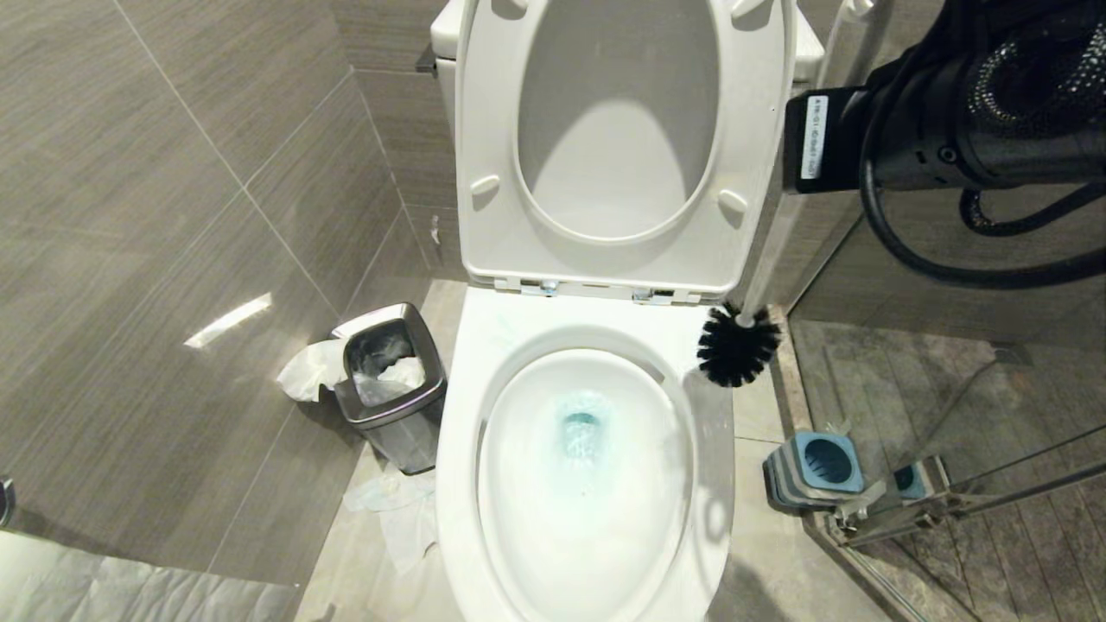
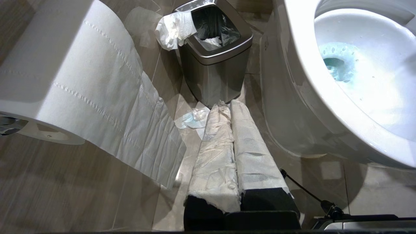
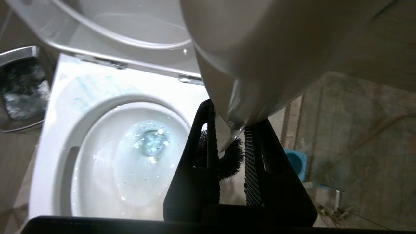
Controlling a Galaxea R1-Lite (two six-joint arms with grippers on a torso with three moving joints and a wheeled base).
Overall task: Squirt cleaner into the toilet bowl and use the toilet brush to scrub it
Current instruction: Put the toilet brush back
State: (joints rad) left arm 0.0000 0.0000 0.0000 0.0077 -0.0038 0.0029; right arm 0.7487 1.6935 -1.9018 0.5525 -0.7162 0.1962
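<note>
Right gripper (image 3: 227,162) grips your toilet brush (image 1: 737,344); its handle top is hidden. Bristles hang at two o'clock of the toilet bowl (image 1: 484,380).

Black arm (image 1: 976,130), looped cables (image 1: 899,242), white label (image 1: 814,136)
</note>
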